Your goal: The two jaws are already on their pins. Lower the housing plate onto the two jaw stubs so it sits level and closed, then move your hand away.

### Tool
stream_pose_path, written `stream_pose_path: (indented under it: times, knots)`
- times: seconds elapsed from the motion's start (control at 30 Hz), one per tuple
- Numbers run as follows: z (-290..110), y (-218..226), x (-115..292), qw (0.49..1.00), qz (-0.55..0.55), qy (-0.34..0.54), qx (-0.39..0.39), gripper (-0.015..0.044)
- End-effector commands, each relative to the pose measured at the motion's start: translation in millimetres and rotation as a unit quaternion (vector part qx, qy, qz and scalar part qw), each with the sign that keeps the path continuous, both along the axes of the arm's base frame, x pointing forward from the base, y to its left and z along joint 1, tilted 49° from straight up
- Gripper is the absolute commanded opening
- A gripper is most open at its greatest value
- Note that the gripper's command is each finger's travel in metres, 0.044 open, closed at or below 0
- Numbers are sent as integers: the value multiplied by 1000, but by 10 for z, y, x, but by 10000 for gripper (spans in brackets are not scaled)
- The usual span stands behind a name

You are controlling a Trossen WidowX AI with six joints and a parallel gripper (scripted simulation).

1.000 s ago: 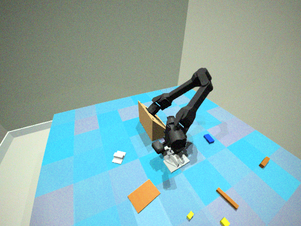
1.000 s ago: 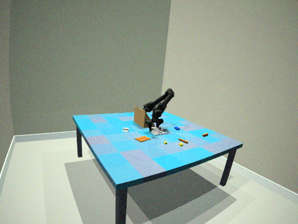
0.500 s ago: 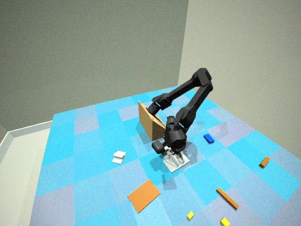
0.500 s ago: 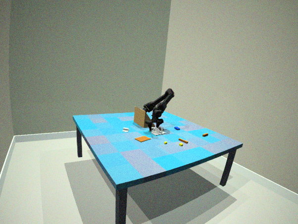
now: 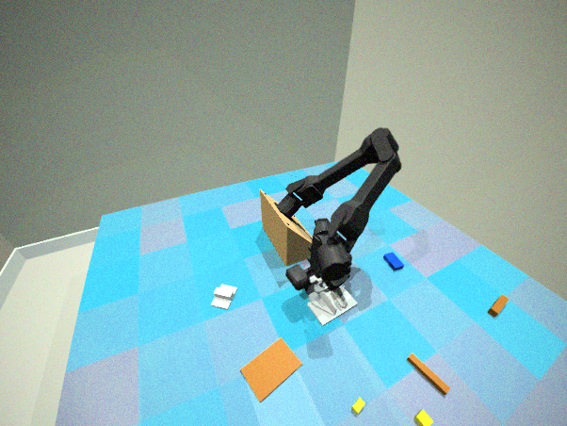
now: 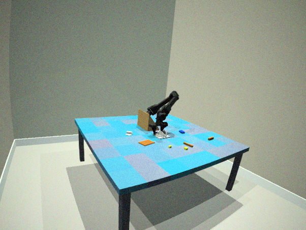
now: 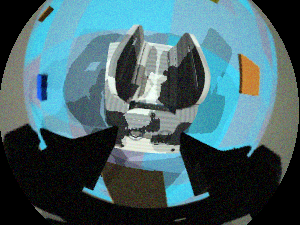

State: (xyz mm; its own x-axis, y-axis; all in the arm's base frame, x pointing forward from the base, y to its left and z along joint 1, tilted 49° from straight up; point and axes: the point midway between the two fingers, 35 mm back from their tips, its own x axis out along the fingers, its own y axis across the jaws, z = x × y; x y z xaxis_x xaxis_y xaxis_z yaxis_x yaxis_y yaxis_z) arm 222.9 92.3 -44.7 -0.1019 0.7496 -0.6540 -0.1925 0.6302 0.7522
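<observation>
Two curved pieces, one (image 5: pixel 322 303) (image 7: pixel 127 66) beside the other (image 5: pixel 340 298) (image 7: pixel 192 74), stand upright on a white base (image 5: pixel 325 320) (image 6: pixel 167 136) (image 7: pixel 112 51) around the middle of my blue patchwork worktop (image 5: pixel 174 368) (image 6: pixel 147 155). My jaws (image 5: pixel 316 283) (image 6: pixel 159 129) are clamped on the white housing plate (image 7: pixel 142 121), above the base's far part; I can't tell whether it touches the stubs or sits level. A wooden wedge (image 5: pixel 278 228) (image 6: pixel 144 120) (image 7: pixel 135 185) stands on the far side, by the arm's lower end. A small white bracket (image 5: pixel 224 296) (image 6: pixel 129 133) lies to the left, and an orange panel (image 5: pixel 270 368) (image 6: pixel 146 142) (image 7: pixel 249 75) lies flat, nearer me. Over on the right I see a blue block (image 5: pixel 394 261) (image 6: pixel 181 131) (image 7: pixel 42 87), a long orange bar (image 5: pixel 429 373) (image 6: pixel 188 144) and a short orange block (image 5: pixel 497 305) (image 6: pixel 210 138) (image 7: pixel 46 13).
</observation>
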Motion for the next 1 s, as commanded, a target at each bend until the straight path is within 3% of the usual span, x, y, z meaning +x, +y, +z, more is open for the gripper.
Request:
stream_pose_path:
  times: [0.0, 0.47, 0.6, 0.97]
  knots:
    - [-6, -1, 1, 1000, -1, 0, -1, 351]
    - [-6, -1, 1, 1000, -1, 0, -1, 351]
    - [0, 0, 0, 1000, 0, 0, 0, 440]
    - [0, 0, 0, 1000, 0, 0, 0, 440]
